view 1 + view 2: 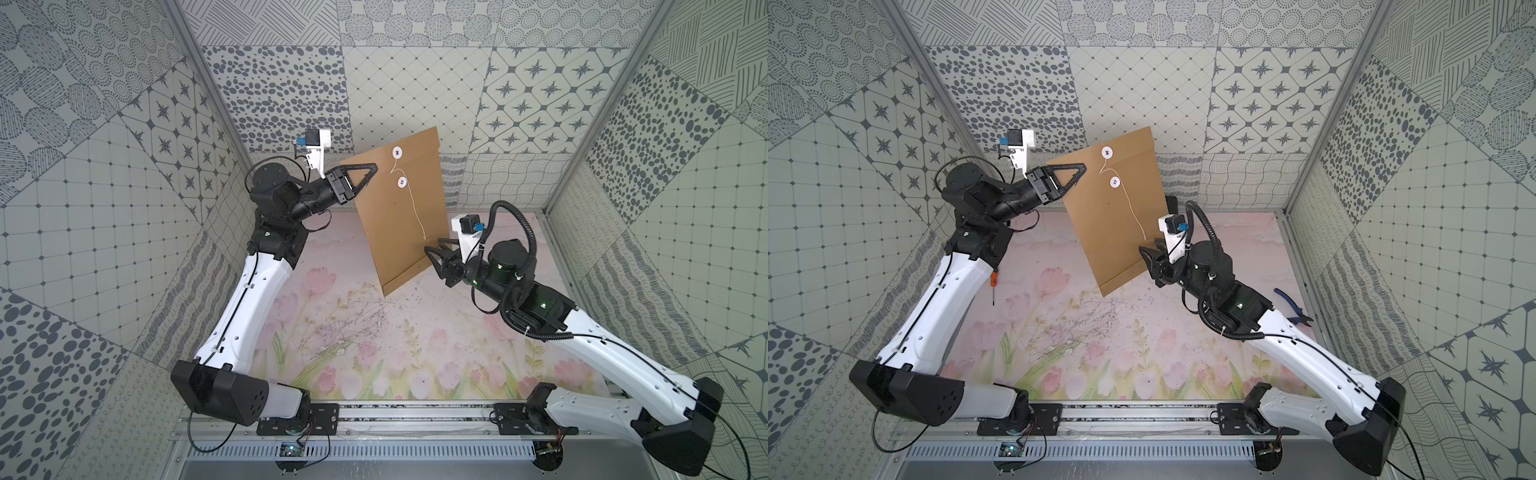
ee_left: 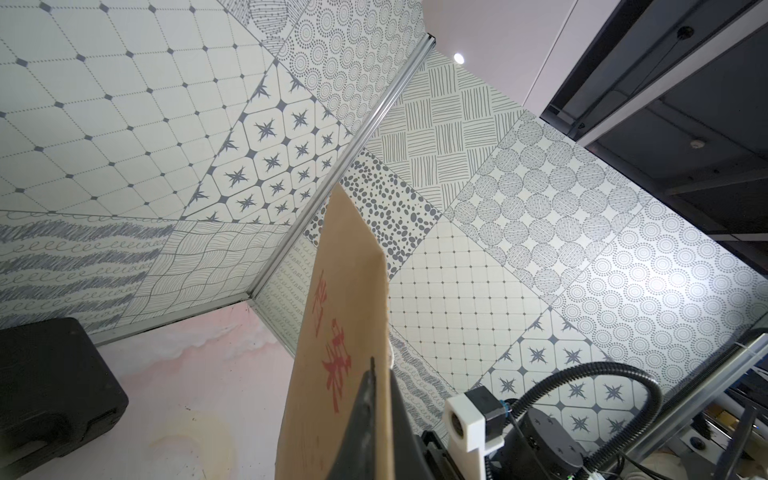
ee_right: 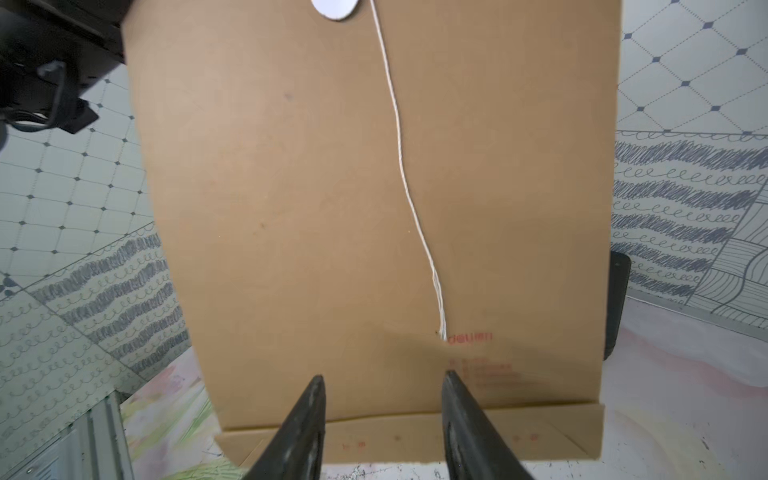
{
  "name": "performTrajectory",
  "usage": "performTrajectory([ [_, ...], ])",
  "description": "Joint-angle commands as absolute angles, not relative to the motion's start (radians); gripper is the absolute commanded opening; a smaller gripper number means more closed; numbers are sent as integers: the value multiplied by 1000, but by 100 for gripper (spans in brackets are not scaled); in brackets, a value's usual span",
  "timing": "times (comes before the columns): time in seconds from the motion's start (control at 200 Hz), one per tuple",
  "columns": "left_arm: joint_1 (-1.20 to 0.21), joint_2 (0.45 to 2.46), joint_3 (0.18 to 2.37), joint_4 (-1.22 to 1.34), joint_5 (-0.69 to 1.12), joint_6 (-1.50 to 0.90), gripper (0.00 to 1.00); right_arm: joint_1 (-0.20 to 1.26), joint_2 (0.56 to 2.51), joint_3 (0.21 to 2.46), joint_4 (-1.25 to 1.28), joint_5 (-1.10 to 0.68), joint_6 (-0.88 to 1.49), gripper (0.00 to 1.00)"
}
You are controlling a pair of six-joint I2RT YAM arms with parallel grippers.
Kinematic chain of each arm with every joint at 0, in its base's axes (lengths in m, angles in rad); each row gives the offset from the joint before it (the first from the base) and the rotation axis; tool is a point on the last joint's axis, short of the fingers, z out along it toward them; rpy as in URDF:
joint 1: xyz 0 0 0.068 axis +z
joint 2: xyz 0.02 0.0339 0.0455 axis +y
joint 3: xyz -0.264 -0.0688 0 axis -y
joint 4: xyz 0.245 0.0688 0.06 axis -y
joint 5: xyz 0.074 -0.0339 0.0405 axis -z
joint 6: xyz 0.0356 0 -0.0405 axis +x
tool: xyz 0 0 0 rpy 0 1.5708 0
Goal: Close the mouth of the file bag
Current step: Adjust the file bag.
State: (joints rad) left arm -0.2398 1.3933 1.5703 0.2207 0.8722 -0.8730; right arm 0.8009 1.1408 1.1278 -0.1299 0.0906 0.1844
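The file bag (image 1: 399, 216), a brown kraft envelope, stands upright and tilted above the floral table in both top views. Its mouth (image 1: 415, 143) is the upper end; one white button (image 1: 397, 152) sits on the flap and another button (image 1: 402, 182) below it. A thin white string (image 3: 399, 145) hangs loose down the face. My left gripper (image 1: 371, 171) is shut on the file bag's upper left edge, and the left wrist view shows the file bag (image 2: 332, 332) pinched between its fingers. My right gripper (image 3: 382, 376) stands open before the lower face, just below the string's end, holding nothing.
A black case (image 2: 54, 386) sits on the table behind the bag, near the back wall. Blue-handled pliers (image 1: 1293, 309) lie by the right wall and an orange screwdriver (image 1: 993, 282) by the left arm. Patterned walls enclose three sides.
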Motion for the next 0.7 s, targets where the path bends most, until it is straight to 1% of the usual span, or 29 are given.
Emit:
performTrajectory([
  [0.0,-278,1373,1584,264,880,-879,0,804,1186,1225,-1,178,105,48],
  [0.15,-305,1368,1592,242,895,-848,0,804,1267,1336,14,154,66,48],
  [0.305,-346,1366,1605,156,899,-747,0,803,1304,1434,16,159,37,47],
  [0.56,-389,1383,1613,129,911,-701,0,817,1358,1537,-17,121,-36,51],
  [0.64,-403,1384,1624,115,923,-675,0,817,1368,1540,-24,80,-33,49],
  [0.695,-406,1382,1633,95,925,-648,0,816,1366,1540,-36,15,-25,46],
])
